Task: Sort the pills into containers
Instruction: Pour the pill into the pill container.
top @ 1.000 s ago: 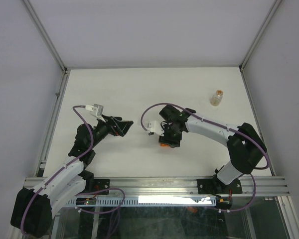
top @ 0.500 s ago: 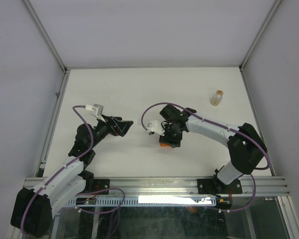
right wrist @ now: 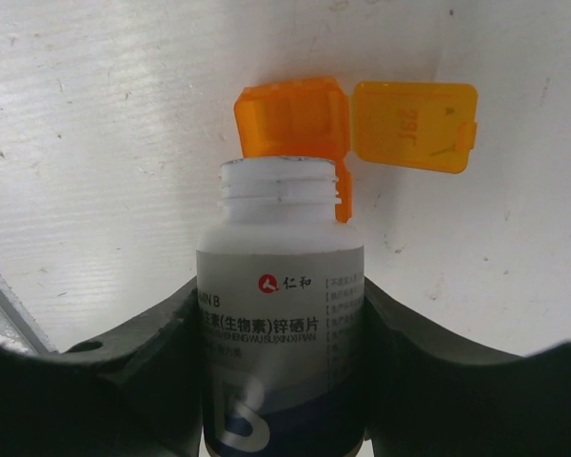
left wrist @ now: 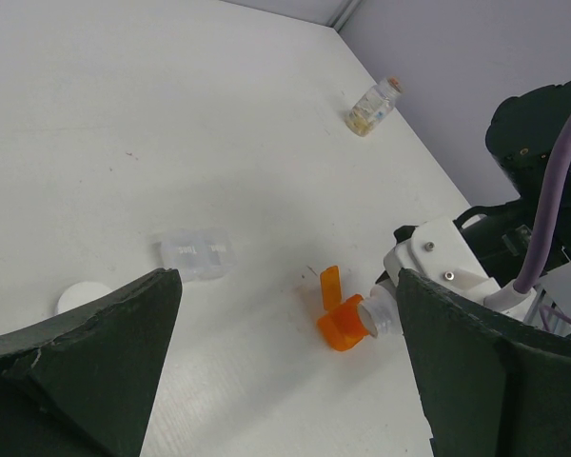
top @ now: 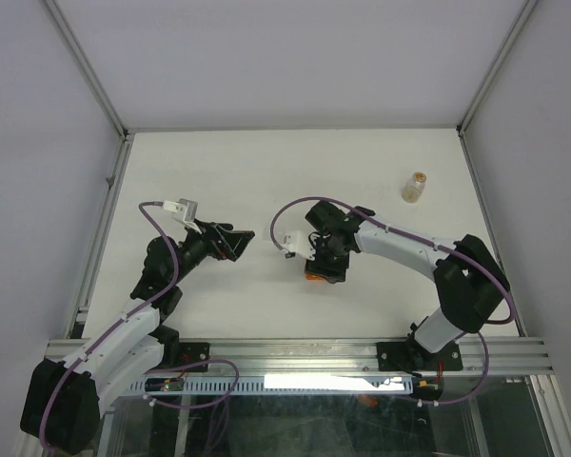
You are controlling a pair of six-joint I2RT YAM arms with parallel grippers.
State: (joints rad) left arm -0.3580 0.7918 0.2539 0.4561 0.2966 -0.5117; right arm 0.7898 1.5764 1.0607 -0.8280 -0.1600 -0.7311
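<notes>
the right gripper (right wrist: 281,300) clamps an uncapped white bottle (right wrist: 281,238), its mouth at the open-lidded orange cup (right wrist: 293,119)

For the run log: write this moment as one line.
right hand: shut on white bottle, uncapped mouth at orange cup, flip lid open | left hand: open, empty | clear vial: upright, far right

Only readable stuff is on the white bottle (right wrist: 281,381) in the right wrist view: a small red logo with 仁和 beside it, a line under that which looks like (生物素)锌硒片, and a big white B on the dark blue band. The orange flip lid (right wrist: 414,126) has moulded characters, too faint to read.
</notes>
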